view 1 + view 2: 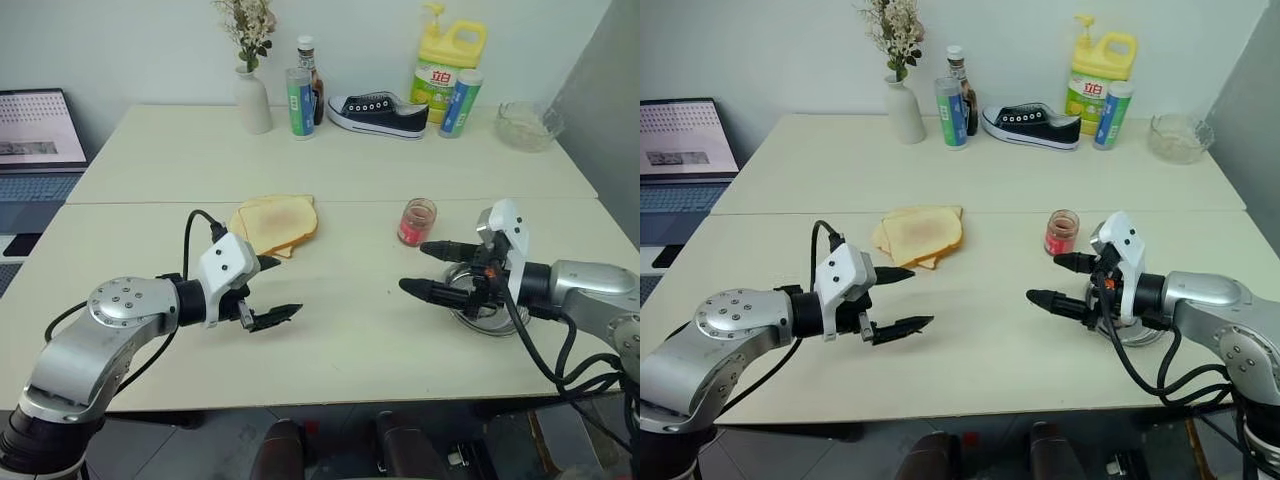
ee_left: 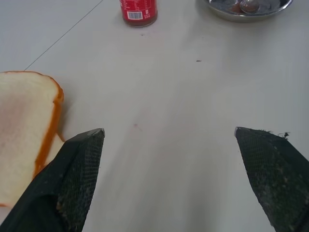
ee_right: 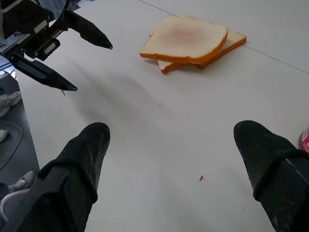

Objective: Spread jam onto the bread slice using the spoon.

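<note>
The left gripper (image 1: 272, 291) stood with its two black jaws spread as wide as they appeared to go, holding nothing and touching nothing; it hovered above the pale cream surface (image 1: 340, 330), just short of the bread. The right gripper (image 1: 428, 269) matched it: jaws fully apart, empty, hanging over the round silver metal dish (image 1: 480, 318) at the robot's right.

The small slim silver metal spoon (image 2: 249, 6) lay inside that dish, its little bowl visible in the left wrist view beside a brownish smear; the handle could not be made out. Judged from its build, the spoon would be light, rigid and slippery, and thin enough to slide between wide jaws. The handle, taken about midway and pinched across its flat width, looked the soundest hold, leaving the bowl free for scooping. The dish rim could obstruct a low approach.

The squarish pale yellow bread slice with a tan crust (image 1: 277, 223) rested on a second slice, near the middle of the surface and ahead of the left gripper. It would likely be soft, light and easily dented or pushed along, so the spreading pressure should be gentle; the left gripper might steady it at the crust.

The glossy red-pink jam (image 1: 414, 228) sat in a small clear glass jar (image 1: 417, 207), upright, just beyond the dish and well apart from the bread. The jar appeared lidless, though this was not certain. Glass is smooth and breakable, and a light jar could tip under a careless spoon.
</note>
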Controlling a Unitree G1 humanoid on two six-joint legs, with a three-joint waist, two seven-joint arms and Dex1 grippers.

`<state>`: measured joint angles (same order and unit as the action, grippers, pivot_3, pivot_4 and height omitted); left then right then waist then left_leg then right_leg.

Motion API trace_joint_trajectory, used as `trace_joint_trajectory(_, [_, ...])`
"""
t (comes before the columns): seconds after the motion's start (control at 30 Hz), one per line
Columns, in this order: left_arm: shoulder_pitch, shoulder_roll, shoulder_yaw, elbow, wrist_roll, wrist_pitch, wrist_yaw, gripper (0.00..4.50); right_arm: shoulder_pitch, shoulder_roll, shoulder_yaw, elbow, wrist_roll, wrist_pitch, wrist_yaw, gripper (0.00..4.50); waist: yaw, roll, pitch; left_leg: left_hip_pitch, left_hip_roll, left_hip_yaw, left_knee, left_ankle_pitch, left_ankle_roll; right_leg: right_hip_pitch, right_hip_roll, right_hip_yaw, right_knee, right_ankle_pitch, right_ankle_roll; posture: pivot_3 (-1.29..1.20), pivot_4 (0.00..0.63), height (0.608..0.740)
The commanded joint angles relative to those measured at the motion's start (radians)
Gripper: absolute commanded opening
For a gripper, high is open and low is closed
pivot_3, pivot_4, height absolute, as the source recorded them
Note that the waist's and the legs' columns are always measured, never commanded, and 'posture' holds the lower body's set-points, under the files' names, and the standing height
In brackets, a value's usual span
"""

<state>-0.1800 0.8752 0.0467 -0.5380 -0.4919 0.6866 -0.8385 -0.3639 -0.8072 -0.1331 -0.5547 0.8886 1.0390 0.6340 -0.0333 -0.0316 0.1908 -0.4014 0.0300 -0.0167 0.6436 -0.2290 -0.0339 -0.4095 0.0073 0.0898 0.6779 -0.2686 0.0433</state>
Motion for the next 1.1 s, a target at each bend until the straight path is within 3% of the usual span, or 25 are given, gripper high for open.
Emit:
trace_joint_trajectory(0.03, [0.008, -0.002, 0.032, -0.046, -0.013, 0.006, 0.016, 4.50, -0.032, -0.011, 0.001, 0.001, 0.005, -0.011, 0.022, 4.44, 0.000, 0.000, 0.000, 0.000, 0.000, 0.000, 0.000, 0.000, 0.000, 0.000, 0.000, 0.000, 0.000, 0.000, 0.000, 0.00, 0.150, 0.740])
trace_joint_trajectory(0.33, [-0.015, -0.020, 0.050, -0.014, -0.069, 0.021, 0.008, 4.50, -0.010, -0.022, 0.005, 0.018, -0.034, -0.046, 0.055, 4.44, 0.000, 0.000, 0.000, 0.000, 0.000, 0.000, 0.000, 0.000, 0.000, 0.000, 0.000, 0.000, 0.000, 0.000, 0.000, 0.00, 0.150, 0.740])
trace_joint_trajectory(0.8, [-0.031, -0.065, 0.037, 0.040, -0.045, 0.022, 0.067, 4.50, -0.033, 0.009, 0.008, 0.026, -0.068, -0.065, 0.043, 4.44, 0.000, 0.000, 0.000, 0.000, 0.000, 0.000, 0.000, 0.000, 0.000, 0.000, 0.000, 0.000, 0.000, 0.000, 0.000, 0.00, 0.150, 0.740])
trace_joint_trajectory(1.03, [0.028, -0.239, 0.211, 0.028, -0.128, 0.113, 0.285, 4.50, -0.086, 0.034, 0.035, 0.058, -0.078, -0.091, 0.068, 4.44, -0.002, 0.000, 0.000, 0.000, 0.000, -0.001, 0.000, 0.000, 0.000, 0.000, 0.000, 0.000, 0.001, 0.000, 0.000, 0.00, 0.150, 0.740])
trace_joint_trajectory(1.1, [0.028, -0.294, 0.240, 0.036, -0.154, 0.137, 0.340, 4.50, -0.085, 0.034, 0.105, 0.056, -0.154, -0.132, 0.068, 4.44, -0.001, 0.000, 0.000, 0.000, 0.000, -0.001, 0.000, 0.000, 0.000, 0.000, 0.000, 0.000, 0.000, 0.000, 0.000, 0.00, 0.150, 0.740])
